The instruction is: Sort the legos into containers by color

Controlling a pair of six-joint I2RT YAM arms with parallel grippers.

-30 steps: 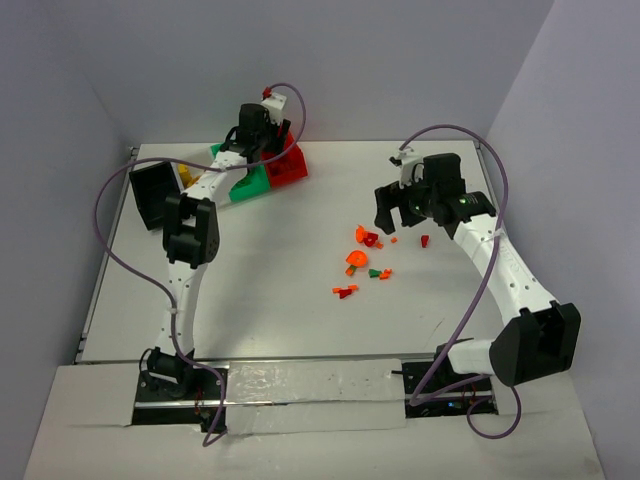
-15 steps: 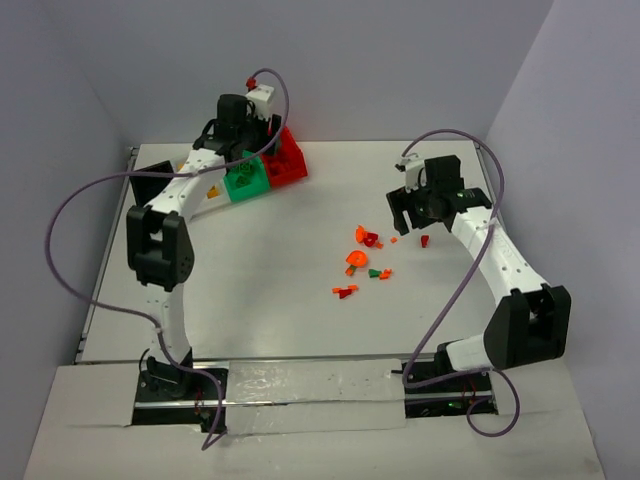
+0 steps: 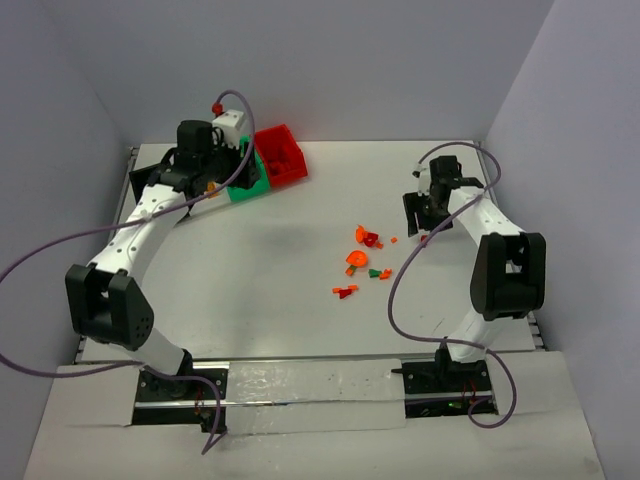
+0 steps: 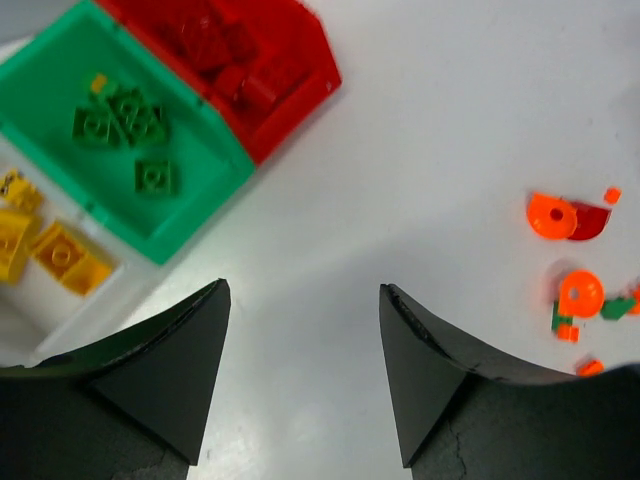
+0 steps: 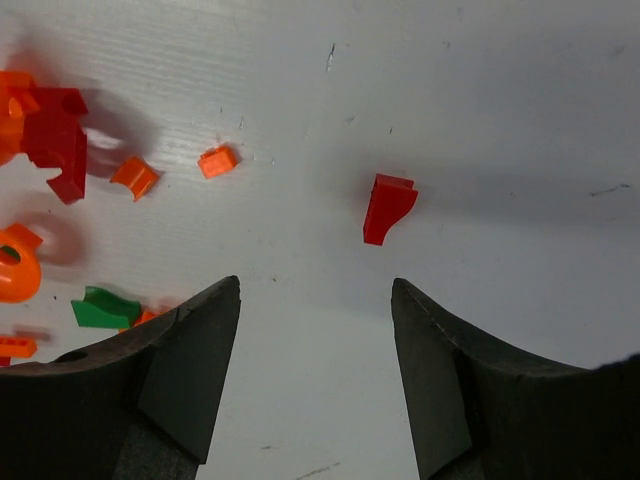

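Legos [image 3: 354, 259] lie scattered on the tabletop [image 3: 280, 270]; one red piece [image 5: 388, 207] sits just ahead of the right pincer [image 5: 315, 285], spread and empty. Left pincer [image 4: 303, 290], also spread, hovers near the green bin [image 4: 195, 200].

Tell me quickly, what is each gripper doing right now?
Left gripper: open, holding nothing.
Right gripper: open, holding nothing; a red piece lies just ahead of it.

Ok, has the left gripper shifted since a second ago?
Yes. In the top view the left gripper has swung to the left: it was above the red rectangular plastic bin and is now off to that bin's left side.
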